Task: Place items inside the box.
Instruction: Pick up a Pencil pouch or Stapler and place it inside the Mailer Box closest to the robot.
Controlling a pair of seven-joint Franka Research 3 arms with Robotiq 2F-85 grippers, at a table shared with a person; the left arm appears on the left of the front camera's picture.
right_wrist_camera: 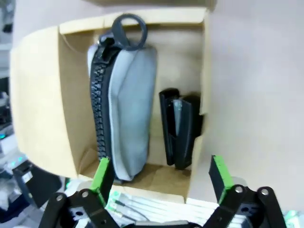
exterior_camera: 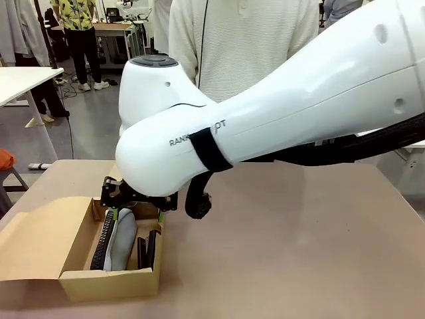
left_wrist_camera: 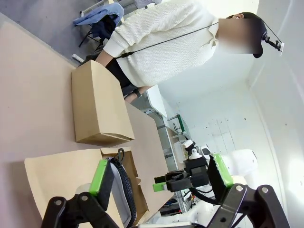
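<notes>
This was a robotics lab, no doubt about it! A thick white robot arm (exterior_camera: 299,86) stretched over the brown table (exterior_camera: 299,232), maker's lettering on its shell. Well beyond the jaws of the right gripper (exterior_camera: 137,215), bare grey floor (exterior_camera: 99,126) ran back to a white worktable (exterior_camera: 20,80), with a cable (exterior_camera: 70,136) lying loose near it. Farther off from the jaws stood a bench (exterior_camera: 116,28) with equipment on it, and a person in a yellow patterned top (exterior_camera: 74,14) stood just beside it. Across the table from the jaws, a person in a cream sweater (exterior_camera: 246,40) stood close. From the left wrist, plain white walls (left_wrist_camera: 228,118) rose behind that person, with another white table (left_wrist_camera: 154,102) there.
</notes>
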